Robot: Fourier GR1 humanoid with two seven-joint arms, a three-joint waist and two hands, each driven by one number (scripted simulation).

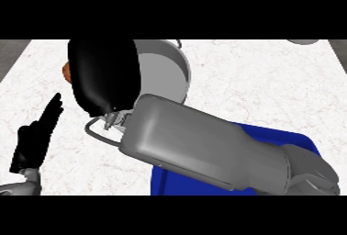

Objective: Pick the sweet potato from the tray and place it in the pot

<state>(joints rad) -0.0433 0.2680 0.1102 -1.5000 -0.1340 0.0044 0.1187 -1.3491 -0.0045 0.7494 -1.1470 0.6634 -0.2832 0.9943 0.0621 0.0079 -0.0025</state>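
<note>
Though mostly hidden, sweet potato (65, 71) in right hand (103, 75) fingers (77, 58), over pot (184, 64).

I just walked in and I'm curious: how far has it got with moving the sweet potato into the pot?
Done: the sweet potato is off the blue tray. In hand: the right hand holds it over the pot, only an orange edge showing. Left: lowering and letting go. The left hand rests open at the left edge.

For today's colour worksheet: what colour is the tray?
Blue; the tray shows best in the head view.
</note>
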